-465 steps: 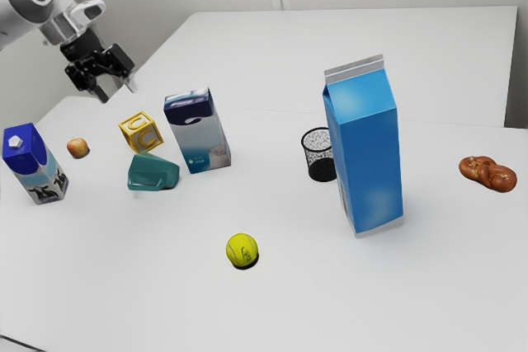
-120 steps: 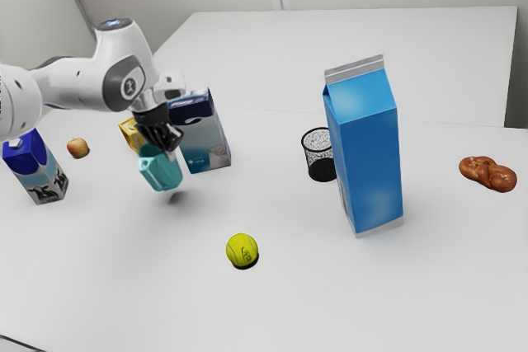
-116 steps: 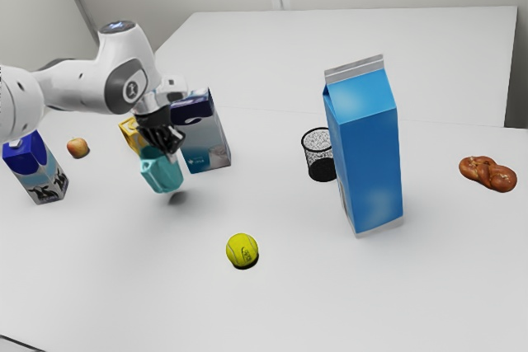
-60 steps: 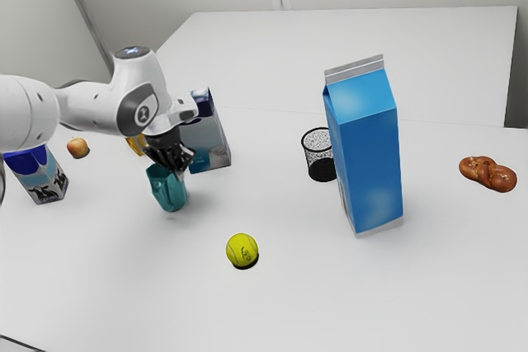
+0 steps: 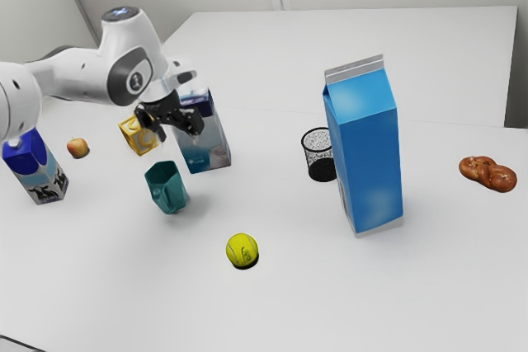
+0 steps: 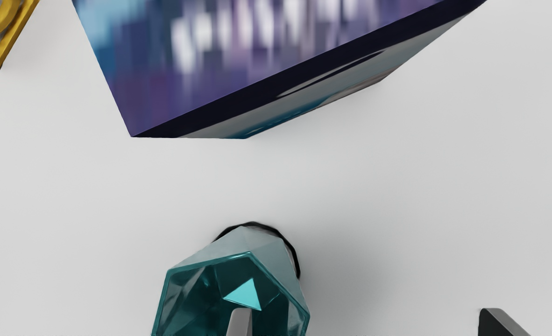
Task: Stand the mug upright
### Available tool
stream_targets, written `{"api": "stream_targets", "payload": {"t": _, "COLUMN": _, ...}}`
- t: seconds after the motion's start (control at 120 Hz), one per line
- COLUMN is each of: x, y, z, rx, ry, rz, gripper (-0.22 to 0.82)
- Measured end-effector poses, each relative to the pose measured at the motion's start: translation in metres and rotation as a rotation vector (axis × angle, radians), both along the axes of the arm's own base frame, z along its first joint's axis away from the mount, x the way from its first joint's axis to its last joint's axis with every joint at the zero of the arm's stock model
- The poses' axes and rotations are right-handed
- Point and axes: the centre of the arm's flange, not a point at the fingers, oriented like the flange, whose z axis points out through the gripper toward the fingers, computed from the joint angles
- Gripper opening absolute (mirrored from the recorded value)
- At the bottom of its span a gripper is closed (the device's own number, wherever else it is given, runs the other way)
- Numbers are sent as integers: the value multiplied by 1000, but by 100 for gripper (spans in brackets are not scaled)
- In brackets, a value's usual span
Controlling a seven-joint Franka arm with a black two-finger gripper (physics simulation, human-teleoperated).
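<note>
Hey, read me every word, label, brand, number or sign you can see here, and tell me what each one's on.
No text reads clearly.
Yellow-framed cube block: curved mark, perhaps a letter; can't tell which.
Yellow-green tennis ball: dark marking, too small to read.
Pale rectangular carton with dark purple top: small marking low on its front, too small to read.
White robot arm: round joint emblem, too small to read.

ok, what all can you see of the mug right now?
The mug is teal, faceted and glossy, perhaps glazed ceramic, with an angular rim and darker inside. What looks like its handle faces the exterior camera. It looks upright, opening up, on the table, between the purple-topped carton and tennis ball. The open hand is above, apparently not touching it.
</note>
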Motion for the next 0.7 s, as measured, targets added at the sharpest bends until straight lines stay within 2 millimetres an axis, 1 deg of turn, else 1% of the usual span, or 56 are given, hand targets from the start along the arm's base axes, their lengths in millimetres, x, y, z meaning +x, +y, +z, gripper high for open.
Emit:
{"api": "stream_targets", "payload": {"t": 0.125, "x": 17, "y": -10, "z": 68, "rx": -17, "ry": -51, "rz": -4, "gripper": 56}}
{"api": "stream_targets", "payload": {"t": 0.208, "x": 25, "y": -9, "z": 110, "rx": -36, "ry": -73, "rz": -2, "gripper": 57}}
{"api": "stream_targets", "payload": {"t": 0.267, "x": 26, "y": -8, "z": 129, "rx": -44, "ry": -73, "rz": -7, "gripper": 58}}
{"api": "stream_targets", "payload": {"t": 0.342, "x": 25, "y": -13, "z": 153, "rx": -49, "ry": -74, "rz": -26, "gripper": 59}}
{"api": "stream_targets", "payload": {"t": 0.392, "x": 22, "y": -17, "z": 161, "rx": -51, "ry": -62, "rz": -40, "gripper": 59}}
{"api": "stream_targets", "payload": {"t": 0.458, "x": 19, "y": -20, "z": 164, "rx": -53, "ry": -40, "rz": -55, "gripper": 59}}
{"api": "stream_targets", "payload": {"t": 0.7, "x": 12, "y": -19, "z": 161, "rx": -59, "ry": 13, "rz": -81, "gripper": 60}}
